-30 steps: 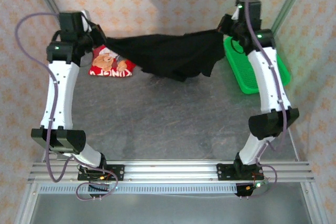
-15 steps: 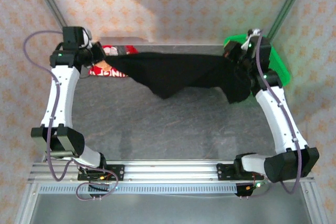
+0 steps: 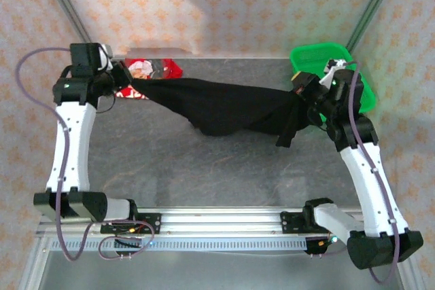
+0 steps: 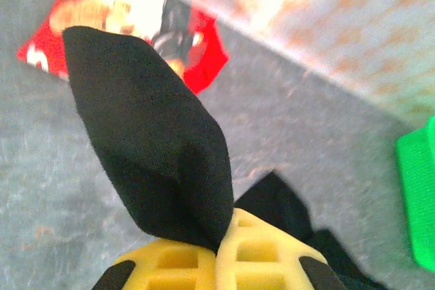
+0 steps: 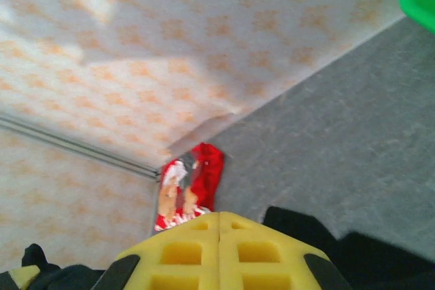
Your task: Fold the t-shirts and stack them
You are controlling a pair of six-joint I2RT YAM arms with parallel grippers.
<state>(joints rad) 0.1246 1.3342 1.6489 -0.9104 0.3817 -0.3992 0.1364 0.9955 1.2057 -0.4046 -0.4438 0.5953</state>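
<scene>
From my station I see a grey, mottled tabletop [image 3: 204, 168] with a green mesh basket [image 3: 318, 54] sitting at its far right corner, close to the patterned back wall [image 3: 238, 5]. An aluminium rail [image 3: 224, 221] runs along the near edge. A green blur in the right wrist view's top corner is probably that same basket.

Black shirt drawn out and brought nearer between the two arms.

The black shirt [image 3: 224, 106], a second ago already stretched between the grippers farther back, is now held nearer in a long sagging band. The right gripper [image 3: 300, 94] has been carried nearer, its elbow swung to the near right corner. The left gripper [image 3: 127, 82] has been brought slightly nearer. The red shirt [image 3: 153, 68] is now seen as a narrower strip.
</scene>
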